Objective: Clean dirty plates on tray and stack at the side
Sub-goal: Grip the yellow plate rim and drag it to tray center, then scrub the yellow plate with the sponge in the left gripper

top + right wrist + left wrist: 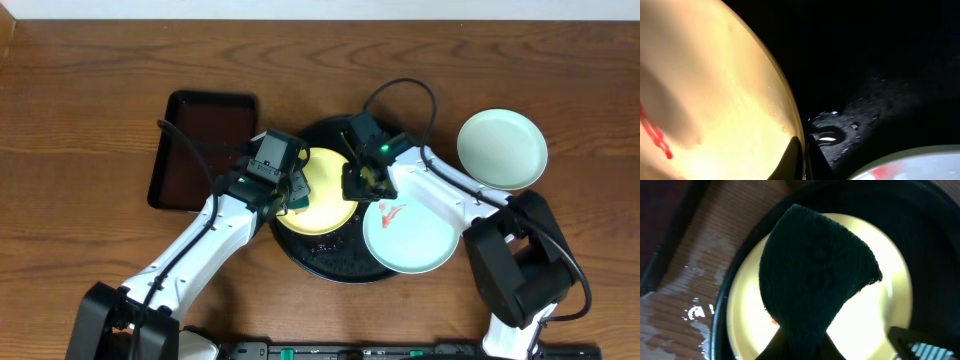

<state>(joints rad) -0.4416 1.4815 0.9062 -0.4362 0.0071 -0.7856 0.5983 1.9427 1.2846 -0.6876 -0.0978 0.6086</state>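
Overhead evenly lit and sharp; wrist views dim, the yellow plate (895,295) glaring, close surfaces blurred.

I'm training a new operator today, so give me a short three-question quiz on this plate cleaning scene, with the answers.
1. True or false: the yellow plate lies on the round black tray.
2. What does the left pincer hold? A) a dark cloth B) a spoon C) a cup
3. How many plates show in the overhead view?
Key: 1 true. 2 A. 3 three: the yellow one, a smeared pale plate and a clean pale plate off the tray.
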